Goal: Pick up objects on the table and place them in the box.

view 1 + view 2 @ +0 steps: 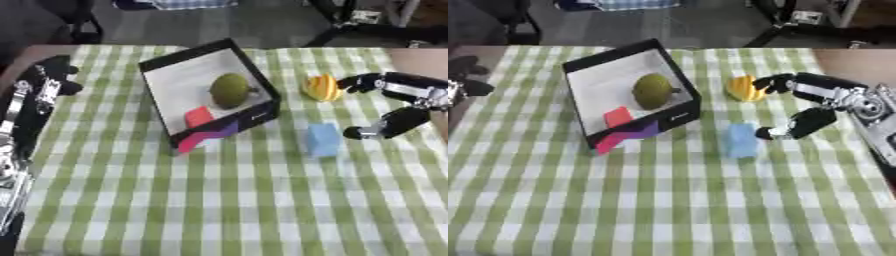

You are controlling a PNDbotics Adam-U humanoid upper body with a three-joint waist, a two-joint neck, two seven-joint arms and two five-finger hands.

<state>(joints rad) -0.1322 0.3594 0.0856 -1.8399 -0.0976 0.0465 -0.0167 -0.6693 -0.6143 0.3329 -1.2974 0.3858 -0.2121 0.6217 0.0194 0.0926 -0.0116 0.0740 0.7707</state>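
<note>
While the left hand (54, 75) is held up over the table's left edge, its fingers too dark to tell apart or together, the black box (213, 95) sits tilted on the checked cloth (219, 200), holding a green fruit (230, 90) and a red block (199, 117). Right of it lie a blue block (323, 139) and a yellow-orange fruit (321, 88). The right hand (802, 102) spreads its fingers, upper ones above that fruit.

The robot's right hand (811, 107) reaches in from the right, fingers and thumb spread wide; its left hand (54, 75) is held up at the left edge.
</note>
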